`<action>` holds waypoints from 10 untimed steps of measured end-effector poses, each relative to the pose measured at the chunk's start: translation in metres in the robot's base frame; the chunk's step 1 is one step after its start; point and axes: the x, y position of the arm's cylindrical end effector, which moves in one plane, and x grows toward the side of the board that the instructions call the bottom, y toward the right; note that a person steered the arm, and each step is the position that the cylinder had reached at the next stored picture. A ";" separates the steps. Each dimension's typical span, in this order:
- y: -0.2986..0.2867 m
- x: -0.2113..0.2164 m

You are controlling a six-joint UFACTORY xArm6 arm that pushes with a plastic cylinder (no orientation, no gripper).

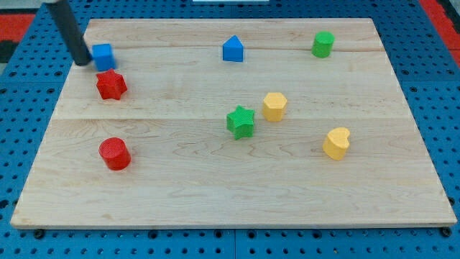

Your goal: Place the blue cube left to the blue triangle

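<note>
My tip (84,60), a rod with no fingers to spread, is touching the blue cube (104,56) on its left; the red star (111,85) just below is risking a snag en route to the blue triangle (233,49).

a plain, smooth, straight dark grey rod, round in section, ending in my tip (83,60).

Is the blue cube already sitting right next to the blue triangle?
No, the blue cube sits near the board's top-left corner beside my tip, far from the blue triangle.
</note>
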 end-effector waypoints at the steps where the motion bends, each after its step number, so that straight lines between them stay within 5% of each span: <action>1: 0.052 0.022; 3: -0.070 -0.004; 5: 0.028 -0.018; 8: 0.026 -0.051; 10: 0.133 -0.068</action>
